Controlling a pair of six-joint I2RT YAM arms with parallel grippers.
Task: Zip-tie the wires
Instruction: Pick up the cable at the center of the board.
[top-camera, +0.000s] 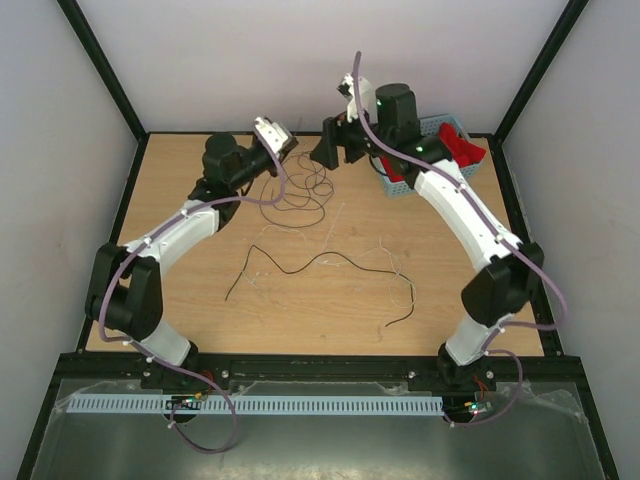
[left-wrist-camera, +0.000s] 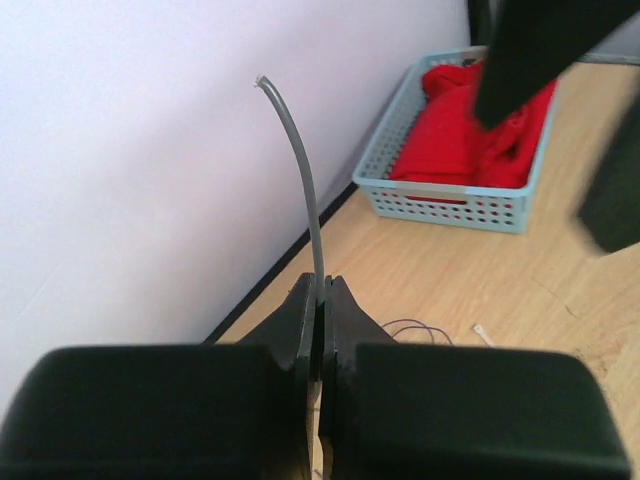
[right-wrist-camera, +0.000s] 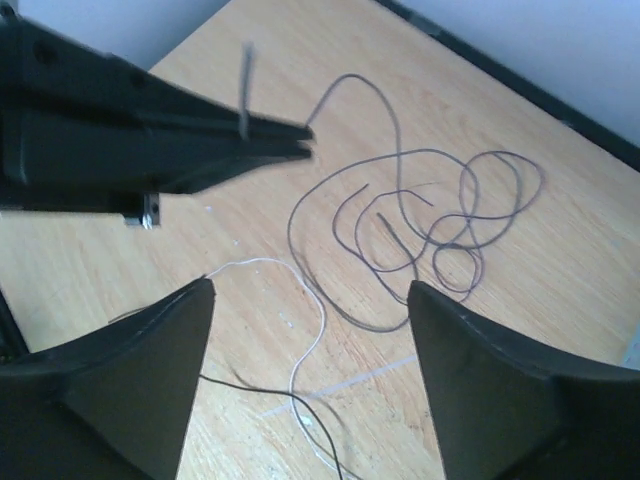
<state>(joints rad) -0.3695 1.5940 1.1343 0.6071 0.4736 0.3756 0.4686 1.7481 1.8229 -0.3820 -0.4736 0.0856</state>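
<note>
My left gripper (left-wrist-camera: 320, 285) is shut on a thin pale grey wire (left-wrist-camera: 305, 170) that curves up out of the jaws. In the right wrist view the left gripper (right-wrist-camera: 300, 140) is at upper left, with the wire crossing its fingers. My right gripper (right-wrist-camera: 310, 300) is open and empty, hovering above the table. A tangle of thin dark wires (right-wrist-camera: 430, 215) lies just beyond it. From above, both grippers, left (top-camera: 291, 148) and right (top-camera: 335, 150), face each other at the back of the table over the tangle (top-camera: 300, 190).
A light blue basket (left-wrist-camera: 450, 205) with red cloth stands at the back right by the wall. A long black wire (top-camera: 320, 265) lies across the table's middle. A thin white strand (right-wrist-camera: 315, 300) and a pale strip (right-wrist-camera: 340, 385) lie under the right gripper.
</note>
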